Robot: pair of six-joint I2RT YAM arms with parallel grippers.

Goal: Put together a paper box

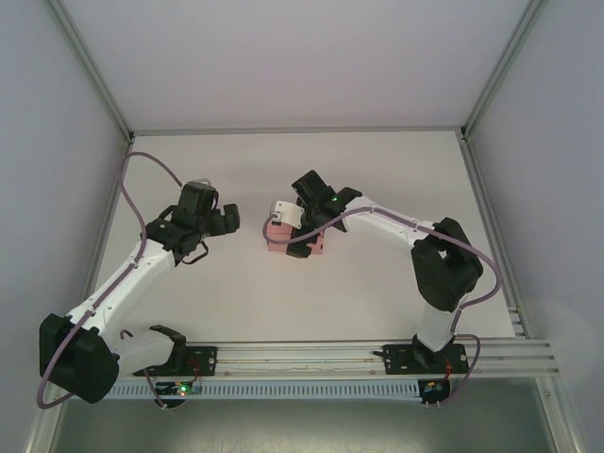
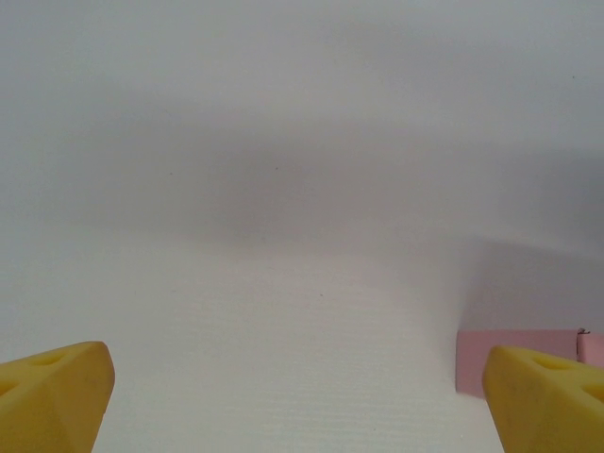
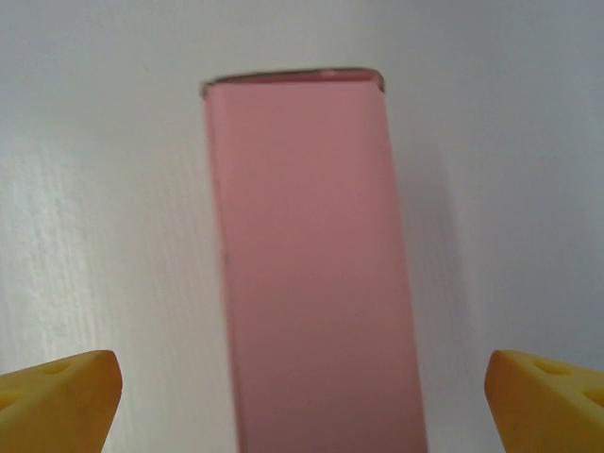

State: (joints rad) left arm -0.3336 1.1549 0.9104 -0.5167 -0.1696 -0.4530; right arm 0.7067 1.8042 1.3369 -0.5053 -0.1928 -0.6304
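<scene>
The paper box is lying on the white bench near its middle. From above we are seeing it as a small pink rectangular block, already folded into shape. Part of it is sitting under the right claw, so from above we cannot tell how its far end is closed.

In the right wrist view we are looking along the box. One long, plain pink face is running from the bottom edge of the frame up to a thin dark edge at the far end. The right claw is standing wide open, its yellow fingers showing at the two bottom corners, well apart from the box on either side. The box is lying between them, neither finger is touching it, and the claw is gripping nothing.

The left claw is sitting to the left of the box and pointing toward it, with a gap of bare bench between the two. In the left wrist view this claw is also spread wide and holding nothing, with white bench lying between its yellow fingers. A small patch of the pink box is peeking out just beside the right-hand finger, low in the frame. The two are not touching.

The left arm and the right arm are both reaching in from the near edge of the bench.
</scene>
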